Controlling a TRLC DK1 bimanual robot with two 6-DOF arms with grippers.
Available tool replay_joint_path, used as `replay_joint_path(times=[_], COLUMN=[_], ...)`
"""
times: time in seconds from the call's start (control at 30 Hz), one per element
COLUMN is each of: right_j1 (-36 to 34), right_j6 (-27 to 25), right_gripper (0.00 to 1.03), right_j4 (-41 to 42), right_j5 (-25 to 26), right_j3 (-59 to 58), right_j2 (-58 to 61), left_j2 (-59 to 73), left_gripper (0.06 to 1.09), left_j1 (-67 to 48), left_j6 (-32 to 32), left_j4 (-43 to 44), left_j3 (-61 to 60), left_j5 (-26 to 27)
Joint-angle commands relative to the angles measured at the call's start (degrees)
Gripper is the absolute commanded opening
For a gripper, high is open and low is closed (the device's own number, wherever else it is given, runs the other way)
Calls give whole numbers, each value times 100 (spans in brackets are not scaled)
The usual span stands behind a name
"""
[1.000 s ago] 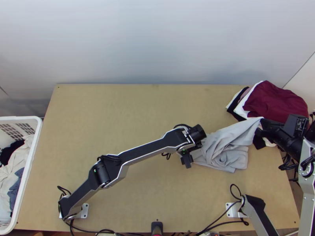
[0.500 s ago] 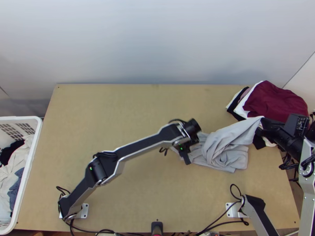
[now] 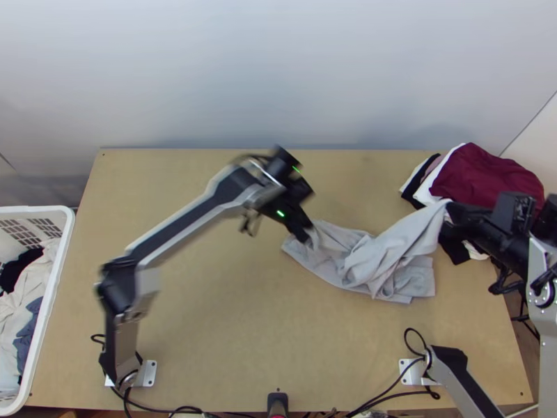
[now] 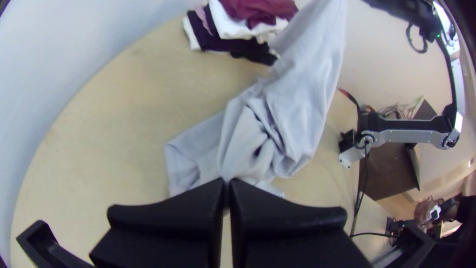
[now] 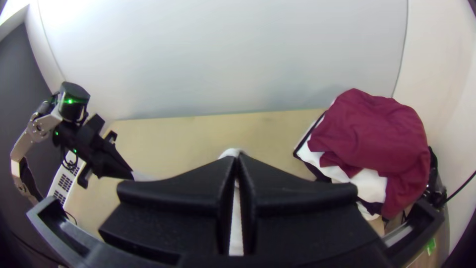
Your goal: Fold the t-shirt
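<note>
T-shirt [image 3: 376, 259]: looking pale grey, lying bunched and creased, sloping up at one end
Left gripper [image 3: 307, 239]: pinching the low end
Right gripper [image 3: 449, 211]: pinching the raised end

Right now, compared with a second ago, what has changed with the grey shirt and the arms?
The left claw has swung left and toward the far wall, drawing its end of the grey shirt with it, so the cloth stretches farther left, still wrinkled. The right claw has shifted slightly left and still holds the raised end. The clothes pile and the basket stayed put.
</note>
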Motion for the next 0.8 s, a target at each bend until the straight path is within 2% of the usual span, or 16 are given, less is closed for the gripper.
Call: replay_joint_path(times=[0.0, 0.2, 0.3, 0.47, 0.63, 0.77], right_j1=[719, 921, 1132, 1228, 1061, 877], right_j6=[302, 486, 644, 811, 855, 970], right_gripper=[3, 3, 3, 3, 3, 3], right_j4=[297, 429, 165, 394, 402, 464], right_j5=[21, 21, -32, 30, 249, 276], right_j3=[691, 2281, 3327, 4461, 4470, 4461], right_j2=[727, 2230, 2942, 3416, 3214, 2977], left_j2=[-1181, -1849, -2104, -2482, -2957, -3221], left_gripper=[9, 9, 9, 9, 9, 9], left_j1=[1341, 3125, 3863, 4865, 5893, 6412], left_j6=[107, 46, 11, -104, -33, -77], left_j4=[31, 49, 67, 93, 155, 146], left_j3=[-152, -134, -143, -47, -64, -91], left_j5=[303, 549, 698, 760, 830, 1102])
